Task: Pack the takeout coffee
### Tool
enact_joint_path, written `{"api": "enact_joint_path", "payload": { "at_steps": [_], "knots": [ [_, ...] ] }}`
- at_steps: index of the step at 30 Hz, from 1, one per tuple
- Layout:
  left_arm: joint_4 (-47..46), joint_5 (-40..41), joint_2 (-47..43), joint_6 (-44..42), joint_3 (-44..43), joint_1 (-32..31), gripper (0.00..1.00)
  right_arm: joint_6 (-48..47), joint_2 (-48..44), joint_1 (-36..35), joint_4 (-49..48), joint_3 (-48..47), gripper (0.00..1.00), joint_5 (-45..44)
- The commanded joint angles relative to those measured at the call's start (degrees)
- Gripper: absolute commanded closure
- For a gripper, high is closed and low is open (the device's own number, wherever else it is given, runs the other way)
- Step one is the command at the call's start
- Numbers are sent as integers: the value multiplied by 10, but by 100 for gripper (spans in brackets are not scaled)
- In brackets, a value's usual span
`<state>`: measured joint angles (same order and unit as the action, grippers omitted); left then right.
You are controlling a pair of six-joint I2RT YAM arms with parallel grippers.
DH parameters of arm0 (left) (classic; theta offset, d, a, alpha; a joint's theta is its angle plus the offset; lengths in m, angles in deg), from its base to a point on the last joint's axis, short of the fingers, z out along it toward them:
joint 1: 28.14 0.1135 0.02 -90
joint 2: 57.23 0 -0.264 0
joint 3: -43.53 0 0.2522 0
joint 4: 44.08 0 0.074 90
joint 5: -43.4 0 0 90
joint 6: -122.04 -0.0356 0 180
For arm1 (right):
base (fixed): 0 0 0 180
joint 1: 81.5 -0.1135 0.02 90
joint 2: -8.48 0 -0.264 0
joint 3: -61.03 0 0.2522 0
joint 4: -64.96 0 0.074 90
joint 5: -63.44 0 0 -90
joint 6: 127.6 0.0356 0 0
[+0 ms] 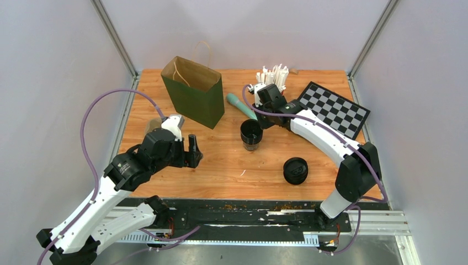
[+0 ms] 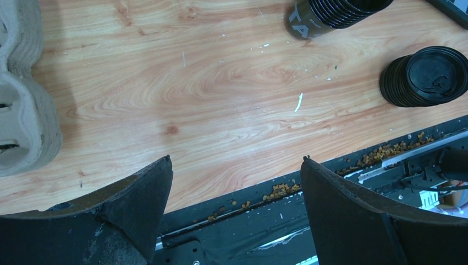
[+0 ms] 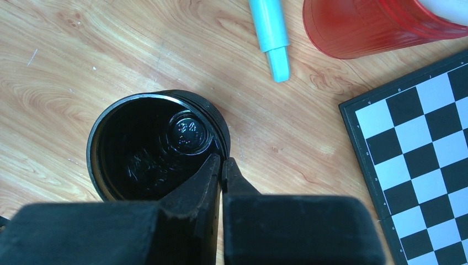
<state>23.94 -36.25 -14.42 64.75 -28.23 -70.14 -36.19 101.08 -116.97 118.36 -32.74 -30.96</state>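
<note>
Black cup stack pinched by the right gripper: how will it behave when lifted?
Likely light: the black cup stack looks empty inside. Its nested rims suggest the top cup may slide free alone. The right gripper pinches one side of the rim, so it will probably hang tilted.

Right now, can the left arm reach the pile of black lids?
Probably yes. Its pincer is open, and only bare wooden table lies between it and the stack of black lids.
</note>
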Motion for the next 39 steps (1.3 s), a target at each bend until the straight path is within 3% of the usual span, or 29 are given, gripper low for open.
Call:
{"api": "enact_joint_path", "payload": {
  "at_steps": [1,16,25,31,39],
  "knots": [
    [-15,-8,4,2,3,-2,8,15,-23,2,-12,-31,100,8],
    [-18,-12,16,-6,-6,-2,8,34,-38,5,34,-94,100,24],
    [-2,13,22,-11,-49,-2,8,76,-73,1,71,-138,100,98],
    [-2,40,8,-13,-38,-2,8,125,-106,-27,21,-63,100,156],
    [-11,29,-25,17,18,-2,9,176,-146,-119,-63,91,100,117]
  ]
}}
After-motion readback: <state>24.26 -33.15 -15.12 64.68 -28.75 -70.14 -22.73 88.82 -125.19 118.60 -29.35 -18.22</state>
